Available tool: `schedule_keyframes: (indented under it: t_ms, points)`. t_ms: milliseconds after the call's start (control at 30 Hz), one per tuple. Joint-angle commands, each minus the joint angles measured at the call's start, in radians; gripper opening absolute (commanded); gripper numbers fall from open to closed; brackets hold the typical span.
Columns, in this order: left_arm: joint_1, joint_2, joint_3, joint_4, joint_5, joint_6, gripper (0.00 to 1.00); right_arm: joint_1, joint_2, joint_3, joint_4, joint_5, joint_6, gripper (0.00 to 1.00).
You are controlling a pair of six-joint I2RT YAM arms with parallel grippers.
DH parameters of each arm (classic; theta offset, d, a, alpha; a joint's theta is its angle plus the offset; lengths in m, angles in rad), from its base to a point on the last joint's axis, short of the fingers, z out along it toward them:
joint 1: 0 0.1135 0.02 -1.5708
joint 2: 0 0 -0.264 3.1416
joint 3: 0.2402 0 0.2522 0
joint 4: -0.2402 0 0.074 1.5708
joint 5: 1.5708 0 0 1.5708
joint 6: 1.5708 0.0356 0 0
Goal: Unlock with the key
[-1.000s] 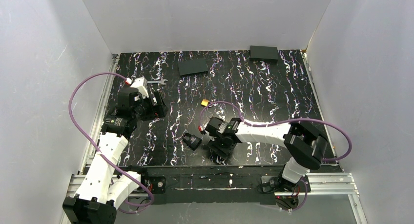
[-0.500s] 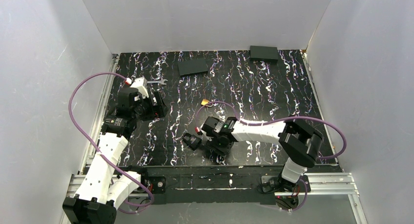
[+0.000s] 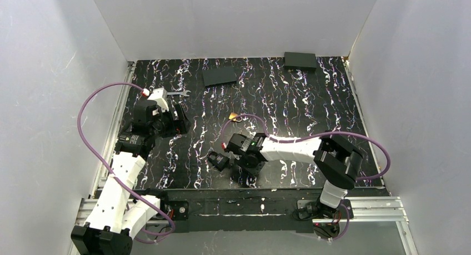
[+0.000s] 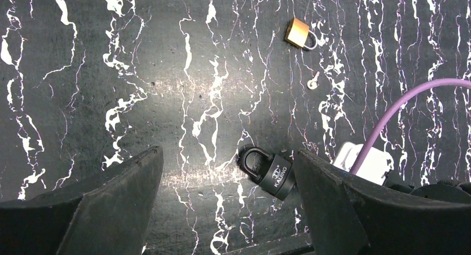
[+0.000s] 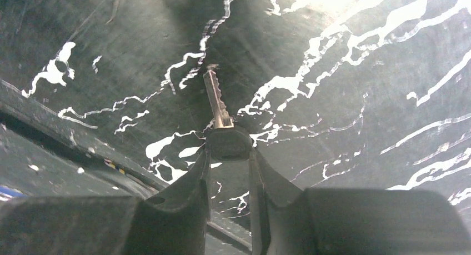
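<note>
At the near edge of the table, the right gripper (image 5: pixel 229 155) had closed on the key (image 5: pixel 221 119), pinching its black head while the silvery blade pointed away, towards the dark marbled surface. Whether the blade tip touched the table could not be told. The left gripper (image 4: pixel 228 152) hung wide open and held nothing, well above the black padlock (image 4: pixel 270 173), whose shackle looked shut.

By my judgement, 1 step was done, securing the key. Carrying it to the keyhole, inserting it and turning it all remained.

Compared with 1 second earlier, the right arm had shifted left, nearer the black padlock, and its fingers had narrowed. The left arm had not moved.
</note>
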State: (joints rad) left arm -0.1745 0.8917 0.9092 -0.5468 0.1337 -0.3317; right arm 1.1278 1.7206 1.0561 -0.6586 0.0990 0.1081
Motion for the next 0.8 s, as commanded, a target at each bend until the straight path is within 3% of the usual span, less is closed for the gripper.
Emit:
schedule_keyframes:
  t_ms: [0,133,167,233,300,367,767]
  points:
    - [-0.005,-0.021,-0.012,0.003,0.001,0.015,0.85,0.006,0.013,0.003,0.096,0.146,0.29,0.1]
    - [-0.005,-0.013,-0.009,0.005,0.008,0.013,0.85,0.004,-0.016,0.029,0.089,0.227,0.633,0.14]
    - [-0.005,-0.013,-0.01,0.005,0.007,0.014,0.85,0.004,-0.016,0.031,0.103,0.226,0.702,0.2]
    - [-0.004,-0.014,-0.01,0.005,0.004,0.014,0.85,0.004,-0.005,0.043,0.138,0.205,0.757,0.39]
    - [-0.005,-0.016,-0.013,0.005,0.004,0.014,0.85,0.004,0.01,0.065,0.158,0.183,0.765,0.7]
    - [-0.005,-0.018,-0.013,0.004,0.004,0.013,0.85,0.004,0.023,0.1,0.147,0.171,0.729,0.8]
    - [-0.005,-0.034,-0.016,-0.001,-0.008,0.016,0.85,0.004,0.056,0.238,-0.086,0.202,0.306,0.79]
